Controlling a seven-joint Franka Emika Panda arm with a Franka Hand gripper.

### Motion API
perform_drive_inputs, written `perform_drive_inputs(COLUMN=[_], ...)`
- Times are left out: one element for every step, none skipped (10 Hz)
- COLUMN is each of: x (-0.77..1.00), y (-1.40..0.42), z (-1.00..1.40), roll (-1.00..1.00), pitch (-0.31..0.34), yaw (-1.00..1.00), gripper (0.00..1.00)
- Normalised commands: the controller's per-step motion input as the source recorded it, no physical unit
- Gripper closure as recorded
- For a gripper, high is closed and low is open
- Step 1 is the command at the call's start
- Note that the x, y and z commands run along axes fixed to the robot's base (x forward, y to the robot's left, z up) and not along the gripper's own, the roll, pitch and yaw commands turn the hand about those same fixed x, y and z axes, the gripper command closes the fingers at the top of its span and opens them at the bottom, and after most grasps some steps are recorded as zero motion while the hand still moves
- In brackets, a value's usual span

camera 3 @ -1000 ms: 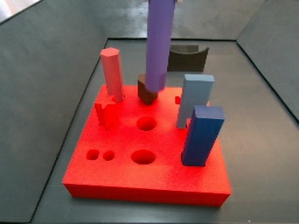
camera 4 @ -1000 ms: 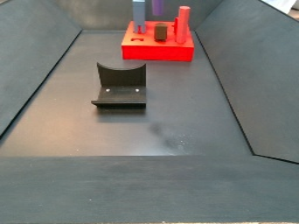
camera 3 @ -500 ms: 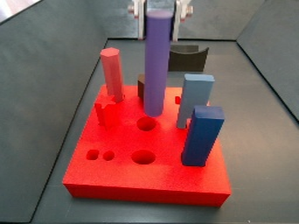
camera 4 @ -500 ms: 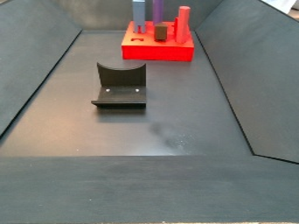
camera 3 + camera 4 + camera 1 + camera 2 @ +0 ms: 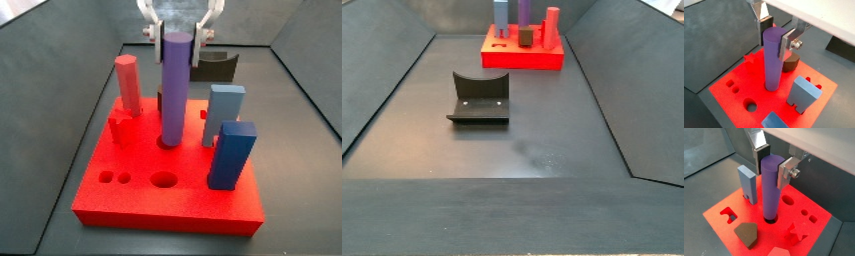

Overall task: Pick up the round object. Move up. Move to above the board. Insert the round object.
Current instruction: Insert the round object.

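In the side view, working from the left, the red post (image 5: 128,84) is standing clear of the action. Next comes the purple cylinder (image 5: 174,88), upright with its long axis vertical and its foot hovering just over a round hole of the red board (image 5: 167,185). The claw (image 5: 178,30) is hanging directly above it, its silver fingers (image 5: 787,42) flanking the cylinder's top end. In both wrist views they are lying just beside or against it, and I cannot tell whether they are pressing. The insertion has yet to begin, so the next move probably runs straight along that vertical axis. To the right, the blue blocks (image 5: 230,135) are crowding near, leaving little sideways room; overhead is open. Behind the board, the fixture (image 5: 214,66) is standing on the table (image 5: 422,120).
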Motion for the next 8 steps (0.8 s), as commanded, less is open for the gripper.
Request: perform_drive_inputs(x=[-0.12, -0.07, -0.01, 0.0, 0.0, 0.0, 0.06, 0.03], y=[0.0, 0.0, 0.0, 0.0, 0.0, 0.0, 0.0, 0.0], z=[-0.07, -0.09, -0.12, -0.16, -0.2, -0.24, -0.27, -0.25], roll=[0.0, 0.0, 0.0, 0.0, 0.0, 0.0, 0.0, 0.0], pitch=[-0.046, -0.027, -0.013, -0.01, -0.017, -0.013, 0.0, 0.0], yaw=[0.02, 0.03, 0.03, 0.03, 0.01, 0.0, 0.0, 0.0], gripper=[1.0, 1.0, 1.0, 1.0, 1.0, 1.0, 1.0, 1.0])
